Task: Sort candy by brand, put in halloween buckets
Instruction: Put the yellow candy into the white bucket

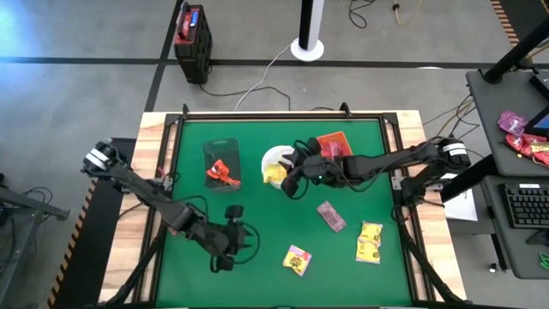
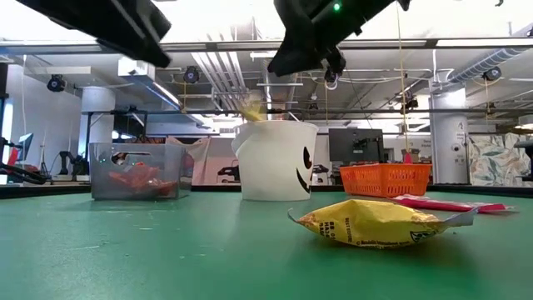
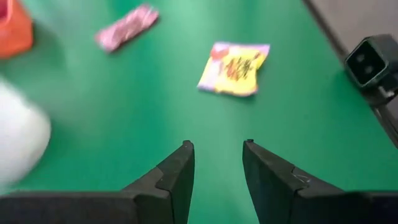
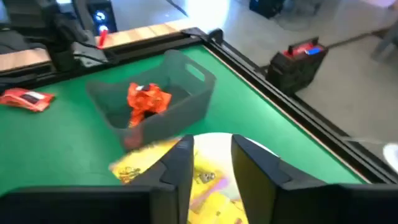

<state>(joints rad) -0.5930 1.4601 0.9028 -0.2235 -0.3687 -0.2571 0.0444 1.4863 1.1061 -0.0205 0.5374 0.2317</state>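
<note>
The white round bucket (image 1: 274,160) (image 2: 275,158) stands mid-table with yellow candy (image 4: 211,193) inside. My right gripper (image 1: 290,177) (image 4: 211,158) hovers open above it. A blurred yellow packet (image 2: 250,108) (image 4: 143,163) is in the air just over the bucket's rim, apart from the fingers. The dark tub (image 1: 221,163) (image 4: 155,102) holds red-orange candy (image 4: 146,99). The orange tray (image 1: 334,143) stands right of the bucket. My left gripper (image 1: 225,259) (image 3: 217,146) is open above the near-left green mat, pointing at a yellow packet (image 3: 235,67) (image 1: 298,258).
A pink packet (image 1: 331,215) (image 3: 127,26) and another yellow packet (image 1: 370,242) (image 2: 375,223) lie flat on the mat at the near right. A red-orange packet (image 4: 25,98) lies on the mat left of the tub. A raised black frame (image 1: 283,116) rims the mat.
</note>
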